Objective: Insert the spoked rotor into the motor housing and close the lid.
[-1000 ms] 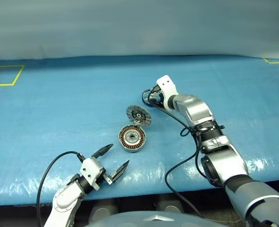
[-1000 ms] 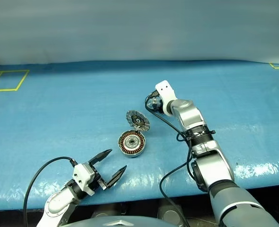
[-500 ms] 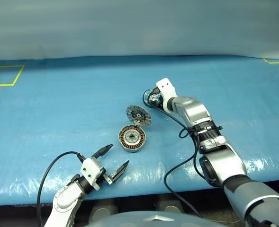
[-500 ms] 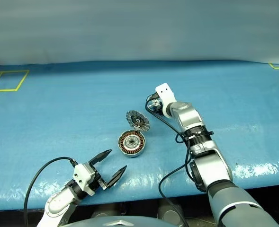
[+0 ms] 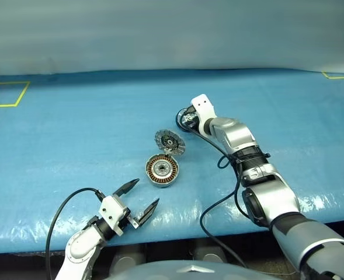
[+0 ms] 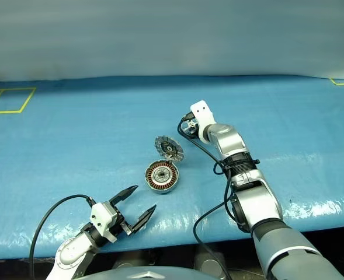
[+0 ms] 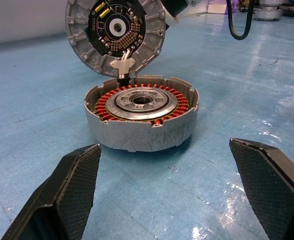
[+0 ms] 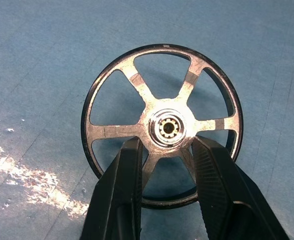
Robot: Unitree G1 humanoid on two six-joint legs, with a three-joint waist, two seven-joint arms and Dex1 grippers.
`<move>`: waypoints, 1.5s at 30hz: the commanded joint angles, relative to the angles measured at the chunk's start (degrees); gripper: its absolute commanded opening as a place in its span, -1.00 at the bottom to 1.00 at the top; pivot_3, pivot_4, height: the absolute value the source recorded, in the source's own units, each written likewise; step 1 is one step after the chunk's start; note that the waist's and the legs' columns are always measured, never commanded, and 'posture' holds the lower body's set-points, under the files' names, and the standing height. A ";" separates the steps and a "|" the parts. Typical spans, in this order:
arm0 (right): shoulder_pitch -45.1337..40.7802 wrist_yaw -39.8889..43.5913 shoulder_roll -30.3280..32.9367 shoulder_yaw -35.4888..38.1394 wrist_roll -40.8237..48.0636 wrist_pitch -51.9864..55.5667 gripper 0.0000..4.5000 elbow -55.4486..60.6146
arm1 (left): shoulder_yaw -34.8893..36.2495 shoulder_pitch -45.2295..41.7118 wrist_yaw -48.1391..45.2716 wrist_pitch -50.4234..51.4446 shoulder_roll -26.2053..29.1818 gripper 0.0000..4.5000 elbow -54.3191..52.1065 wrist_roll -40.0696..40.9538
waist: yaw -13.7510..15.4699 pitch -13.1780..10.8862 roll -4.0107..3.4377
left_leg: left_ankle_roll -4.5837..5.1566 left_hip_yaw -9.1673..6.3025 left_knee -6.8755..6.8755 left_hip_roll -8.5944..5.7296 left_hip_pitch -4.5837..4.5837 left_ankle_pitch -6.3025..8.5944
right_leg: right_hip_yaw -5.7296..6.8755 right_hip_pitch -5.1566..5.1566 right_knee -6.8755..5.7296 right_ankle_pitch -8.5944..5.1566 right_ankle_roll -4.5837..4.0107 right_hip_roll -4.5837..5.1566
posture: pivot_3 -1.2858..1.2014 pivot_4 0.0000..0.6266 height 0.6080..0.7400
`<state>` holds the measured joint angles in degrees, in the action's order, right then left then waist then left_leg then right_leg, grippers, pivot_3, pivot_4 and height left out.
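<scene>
Spoked rotor [image 8: 161, 127] lay flat on blue tabletop [image 5: 72, 134], right pincer [image 8: 164, 150] over it, its 2 fingers straddling the hub, now clamped, left pincer [image 5: 141, 197] spread wide near motor housing [image 5: 162, 170], lid [image 5: 170, 142] up.

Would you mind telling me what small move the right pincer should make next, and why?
Probably lift the spoked rotor: the right pincer straddles its hub, fingers apparently poking between the spokes, while the motor housing sits open, lid up.

Left tool [image 5: 141, 198] gapes wide near the body; right arm reaches forward, tool [image 8: 162, 150] narrowed
</scene>
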<state>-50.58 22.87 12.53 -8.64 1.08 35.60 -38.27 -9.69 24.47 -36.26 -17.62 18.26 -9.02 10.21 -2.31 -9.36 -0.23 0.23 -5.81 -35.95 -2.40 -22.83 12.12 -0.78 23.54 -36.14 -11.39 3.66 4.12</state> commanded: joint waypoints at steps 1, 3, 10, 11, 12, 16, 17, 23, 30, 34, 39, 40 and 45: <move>-0.40 -0.10 -0.37 0.48 -0.56 -0.13 -0.50 -0.81 | -0.30 0.22 0.08 -0.29 -0.11 1.00 -1.12 0.63 | 0.00 0.00 0.00 | 0.00 0.00 0.00 0.00 0.01 0.00 | 0.00 0.00 -0.01 0.00 0.00 0.00 | 0.03 -0.52 1.00; -0.30 -0.01 -0.27 0.56 -0.65 -0.17 -0.50 -0.66 | -0.31 0.19 0.01 -0.35 -0.13 1.00 -0.98 0.64 | 0.00 0.00 0.00 | 0.00 0.00 0.00 0.00 0.02 0.00 | 0.00 0.00 -0.02 0.00 -0.01 -0.01 | 0.03 -0.52 1.00; -1.53 -2.83 2.03 4.46 0.00 1.50 -0.50 0.22 | -0.48 -0.31 -0.39 -0.24 -0.09 1.00 -0.63 0.74 | 0.21 0.00 0.00 | -0.01 0.00 0.00 0.00 0.02 -0.01 | 0.00 -0.01 -0.03 0.00 -0.01 -0.01 | 0.03 -0.52 1.00; -1.80 -3.76 2.31 5.32 0.11 1.75 -0.50 0.13 | -0.50 -0.42 -0.41 -0.22 -0.08 1.00 -0.56 0.73 | 0.31 0.00 0.00 | -0.02 -0.02 -0.01 -0.01 0.00 -0.01 | 0.00 0.00 -0.03 0.00 -0.01 -0.01 | 0.03 -0.52 1.00; -2.09 -6.35 3.17 6.48 -0.50 3.02 -0.50 0.37 | -0.55 -0.54 -0.55 -0.15 -0.02 1.00 -0.50 0.76 | 0.33 0.00 0.00 | -0.03 -0.02 -0.01 -0.02 -0.01 -0.02 | 0.00 0.00 -0.03 0.00 -0.01 -0.01 | 0.03 -0.52 1.00; 0.95 -3.63 13.53 -3.73 -11.56 1.25 -0.50 9.11 | -0.65 -1.01 -1.05 0.08 0.18 1.00 -0.25 0.96 | 0.87 -0.02 -0.03 | -0.04 -0.01 0.00 -0.05 -0.12 -0.02 | 0.00 0.06 0.04 0.01 -0.02 0.03 | 0.03 -0.52 1.00; 2.60 1.98 18.64 -9.08 -15.35 -0.70 -0.50 14.06 | -0.70 -1.12 -1.27 0.18 0.29 1.00 -0.23 1.02 | 1.02 -0.03 -0.06 | -0.04 -0.02 0.00 -0.08 -0.19 -0.02 | 0.00 0.12 0.05 0.01 -0.02 0.06 | 0.03 -0.52 1.00; 12.60 39.96 45.66 -18.69 -12.94 -2.54 -0.50 50.78 | -0.55 -1.60 -2.23 0.73 0.66 1.00 0.02 1.53 | -0.07 -0.06 -0.22 | 0.03 0.01 0.04 -0.08 -0.43 0.14 | 0.07 0.30 0.17 -0.04 0.41 0.16 | 0.03 -0.52 1.00; 17.31 51.05 36.70 -0.05 23.86 9.86 -0.50 70.53 | -0.45 -2.14 -3.10 1.29 0.94 1.00 0.27 2.02 | -0.54 -0.25 0.15 | 0.00 -0.04 -0.18 0.31 -0.19 0.19 | 0.05 0.04 0.09 -0.20 0.23 0.06 | 0.03 -0.52 1.00; 17.20 40.57 24.02 12.06 36.84 15.36 -0.50 68.18 | -0.48 -2.27 -3.33 1.80 1.21 1.00 0.03 2.07 | 0.68 -0.39 0.40 | 0.01 -0.04 -0.31 0.45 -0.12 0.19 | 0.05 -0.07 0.10 -0.12 0.32 0.04 | 0.03 -0.52 1.00; 23.45 32.39 24.01 9.99 31.59 11.25 -0.50 71.54 | 0.02 -1.63 -2.85 2.02 1.34 1.00 -0.61 1.97 | 2.15 -0.34 0.51 | 0.07 -0.05 -0.39 0.07 -0.24 0.26 | 0.14 0.10 0.22 -0.07 0.33 0.43 | 0.03 -0.52 1.00; 24.55 31.35 23.83 9.96 32.19 11.49 -0.50 72.74 | 0.06 -1.50 -2.79 2.09 1.37 1.00 -0.75 1.94 | 2.14 -0.33 0.48 | 0.12 -0.04 -0.39 0.02 -0.39 0.28 | 0.07 0.10 0.19 -0.05 0.36 0.48 | 0.03 -0.52 1.00; 30.93 27.87 26.67 6.21 30.57 12.05 -0.50 79.40 | 0.16 -1.08 -2.88 2.29 1.57 1.00 -1.20 2.21 | 1.98 -0.32 0.46 | 0.14 -0.04 -0.41 0.03 -0.69 0.26 | 0.10 0.38 0.18 0.21 0.21 0.43 | 0.03 -0.52 1.00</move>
<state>-20.59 51.60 38.11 -1.36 32.20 48.08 37.58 -9.64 22.97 -38.91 -15.22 19.46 -8.31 11.53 -0.33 -9.68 0.23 0.37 -5.85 -36.37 -2.37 -23.51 12.39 -0.65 23.88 -35.94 -11.32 3.98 4.55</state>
